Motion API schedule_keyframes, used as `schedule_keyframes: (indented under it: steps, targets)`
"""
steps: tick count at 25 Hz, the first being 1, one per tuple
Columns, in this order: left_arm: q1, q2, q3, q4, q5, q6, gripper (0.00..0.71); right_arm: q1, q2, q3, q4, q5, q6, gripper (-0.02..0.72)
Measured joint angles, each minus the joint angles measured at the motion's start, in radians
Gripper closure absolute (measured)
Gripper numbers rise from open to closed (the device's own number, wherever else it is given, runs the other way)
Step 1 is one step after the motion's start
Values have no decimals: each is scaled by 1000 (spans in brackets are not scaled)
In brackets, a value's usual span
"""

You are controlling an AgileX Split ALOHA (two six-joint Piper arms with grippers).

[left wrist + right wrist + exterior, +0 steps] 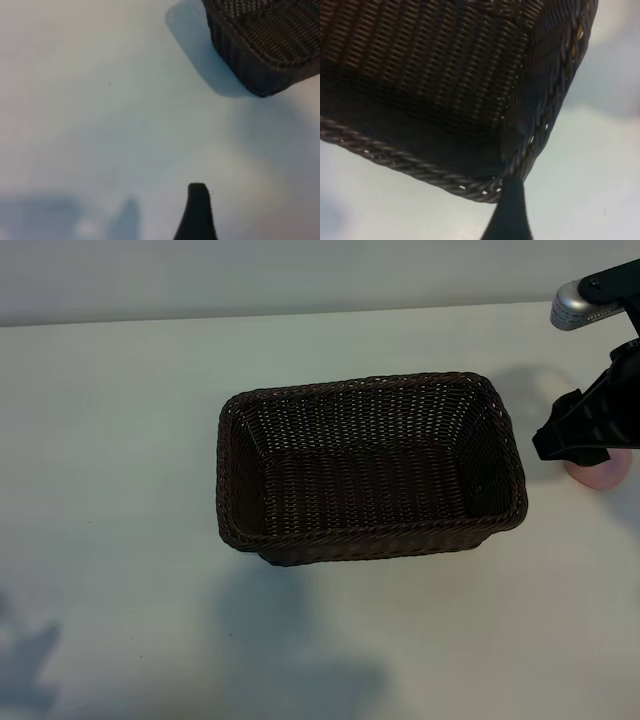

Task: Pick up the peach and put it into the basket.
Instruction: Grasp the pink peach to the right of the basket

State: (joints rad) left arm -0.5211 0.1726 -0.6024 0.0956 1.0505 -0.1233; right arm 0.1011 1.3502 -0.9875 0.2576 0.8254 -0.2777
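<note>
The dark-brown woven basket (362, 386) stands in the middle of the white table and holds nothing. To its right lies the pale-pink peach (606, 476), its upper part covered by my right gripper (577, 436), which hangs high above the table with nothing between its jaws. In the right wrist view one black finger (510, 215) shows in front of the basket's braided corner (420, 167); the peach is out of that view. My left gripper is outside the exterior view. Its wrist view shows one black finger (197, 212) over bare table, with a basket corner (260, 65) farther off. Both grippers are open.
The white table (120, 490) runs wide on every side of the basket. Its far edge meets a pale wall (300, 275). Arm shadows fall on the near left part of the table (30, 660).
</note>
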Motion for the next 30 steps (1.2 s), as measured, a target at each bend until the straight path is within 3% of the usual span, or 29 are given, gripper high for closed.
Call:
schedule_keyframes:
  steps: [8, 20, 30]
  targets:
    - [0, -127, 75, 0, -31, 32, 115, 0, 0, 0, 0, 0, 0, 109]
    - [0, -136, 101, -63, 33, 64, 191, 0, 0, 0, 0, 0, 0, 109]
    - [0, -136, 101, -96, 36, 69, 197, 0, 0, 0, 0, 0, 0, 109]
